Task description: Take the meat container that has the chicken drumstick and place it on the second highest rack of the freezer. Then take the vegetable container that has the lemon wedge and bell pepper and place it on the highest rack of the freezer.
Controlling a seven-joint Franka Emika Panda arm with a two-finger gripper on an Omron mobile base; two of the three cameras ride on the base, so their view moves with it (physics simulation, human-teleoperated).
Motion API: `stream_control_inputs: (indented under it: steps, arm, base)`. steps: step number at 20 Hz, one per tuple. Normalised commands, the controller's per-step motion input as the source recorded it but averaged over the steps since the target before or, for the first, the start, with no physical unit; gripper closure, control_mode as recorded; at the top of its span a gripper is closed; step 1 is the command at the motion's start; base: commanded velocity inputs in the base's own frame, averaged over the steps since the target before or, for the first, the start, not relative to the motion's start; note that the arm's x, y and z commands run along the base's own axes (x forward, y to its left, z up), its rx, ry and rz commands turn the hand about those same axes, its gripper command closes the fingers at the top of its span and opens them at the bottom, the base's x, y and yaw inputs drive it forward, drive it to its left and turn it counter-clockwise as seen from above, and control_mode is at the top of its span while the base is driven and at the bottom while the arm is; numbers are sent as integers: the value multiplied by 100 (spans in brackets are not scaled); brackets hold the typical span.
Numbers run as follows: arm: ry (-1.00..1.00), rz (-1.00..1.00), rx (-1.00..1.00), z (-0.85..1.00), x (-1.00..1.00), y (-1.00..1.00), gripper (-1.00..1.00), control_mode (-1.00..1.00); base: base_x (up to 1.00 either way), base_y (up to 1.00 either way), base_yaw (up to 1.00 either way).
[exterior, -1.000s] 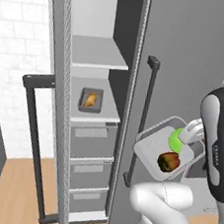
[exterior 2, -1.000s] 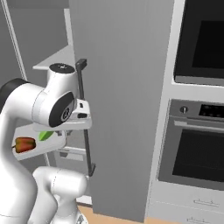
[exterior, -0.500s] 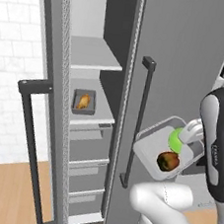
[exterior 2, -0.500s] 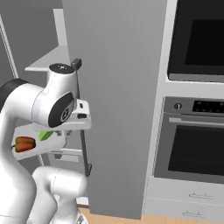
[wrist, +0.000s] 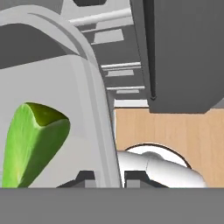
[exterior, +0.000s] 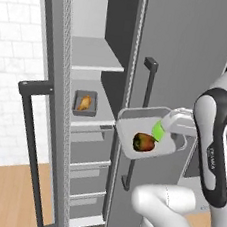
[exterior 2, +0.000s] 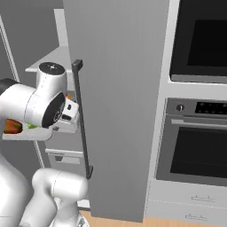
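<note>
Behind our arm the freezer (exterior: 193,55) stood open, the meat container (exterior: 85,103) with its chicken drumstick (exterior: 84,102) already on a rack (beneath the top one). We held the vegetable container (exterior: 139,126) by its rim, jaws clamped narrow; lemon wedge (wrist: 30,144) and bell pepper (exterior: 144,142) lay inside.

Kitchen: open freezer (exterior: 193,55) beside gripper (wrist: 105,177), built-in ovens (exterior 2: 199,146) beyond, white tile wall (exterior: 12,73).
</note>
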Motion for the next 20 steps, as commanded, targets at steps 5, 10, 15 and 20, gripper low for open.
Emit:
stream_control_inputs:
  steps: [5,10,15,20]
  arm:
    - [1,-34,28,37,5,30,100,-100]
    - [0,-47,22,14,22,37,100,-100]
    - [0,-63,18,1,17,40,100,-100]
    - [-2,-51,21,12,24,41,100,-100]
  base:
    - [0,0,0]
    - [0,0,0]
    - [0,0,0]
    - [0,0,0]
